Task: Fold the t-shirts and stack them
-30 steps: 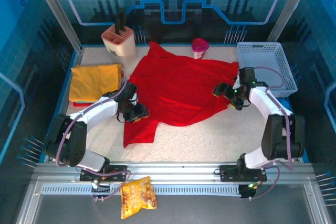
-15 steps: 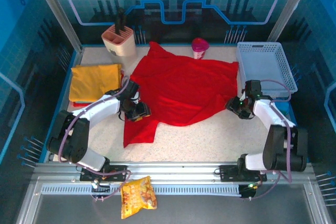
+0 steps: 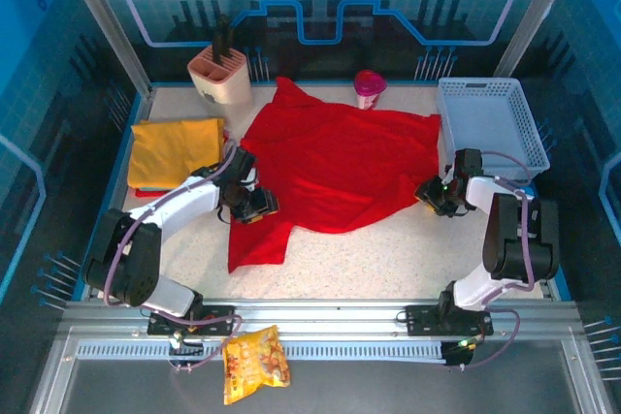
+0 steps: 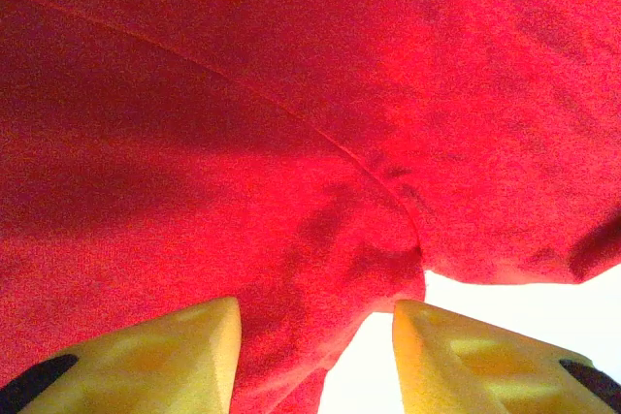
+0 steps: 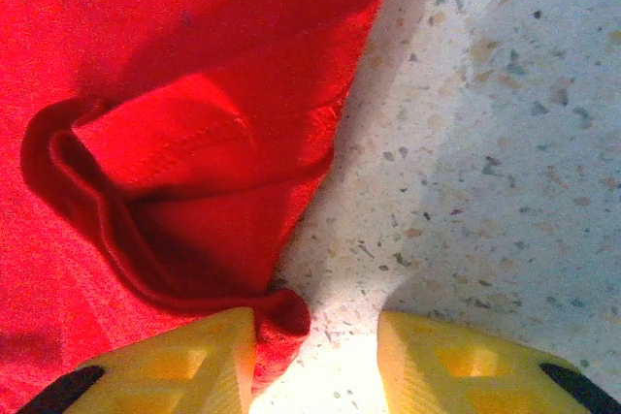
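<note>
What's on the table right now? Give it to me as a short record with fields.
red t-shirt: spread open, unfolded, middle of the table
yellow t-shirt: folded, left side
left gripper: at the red shirt's left edge, jaws apart, cloth between them
right gripper: at its right hemmed edge, jaws apart, a fold of cloth partly between them
white basket: far right corner
snack bag: in front of the table, near side

My left arm (image 3: 184,203) and right arm (image 3: 519,239) wear smooth white shells between rounded black joints, and a thin greyish-purple cable (image 3: 120,251) loops loosely along each of them from the black base plates (image 3: 194,319) at the near side. My left gripper (image 4: 315,322) and right gripper (image 5: 315,336) end in blunt yellow wedge-shaped fingers (image 5: 179,361), each with a black patch towards its root.
</note>
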